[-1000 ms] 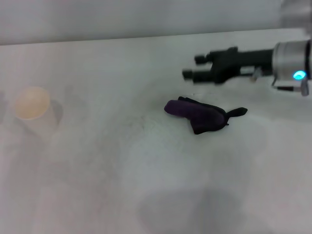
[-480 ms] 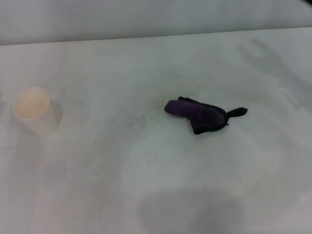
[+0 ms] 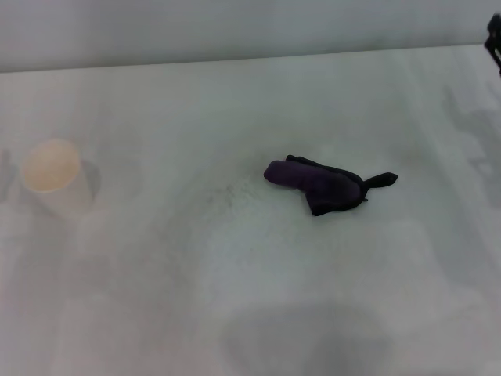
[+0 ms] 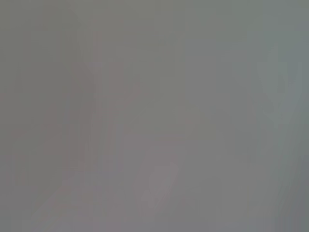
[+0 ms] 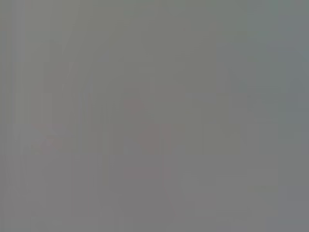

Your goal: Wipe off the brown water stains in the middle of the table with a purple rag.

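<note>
Across the whole head view lay the bench (image 3: pixel 235 313), a wide white matte top marked only by faint grey smudges and shadows. Right of its middle sat the purple rag (image 3: pixel 319 185), a dark lumpy cloth lying loose with its thin tail pointing right, nothing touching it. No brown water stains could be made out anywhere on the surface; the patch just left of the rag looked faintly scuffed but not tan. Far left stood a white paper cup (image 3: pixel 53 186), upright and well apart from the rag. At the far right edge a dark sliver of the right end effector (image 3: pixel 495 41) showed, too little to tell whether it was parted or closed. The left end effector was out of sight, and both wrist views showed only blank grey. Judging by this, the wiping looked finished or nearly so; any next move would call for regrasping the rag.
</note>
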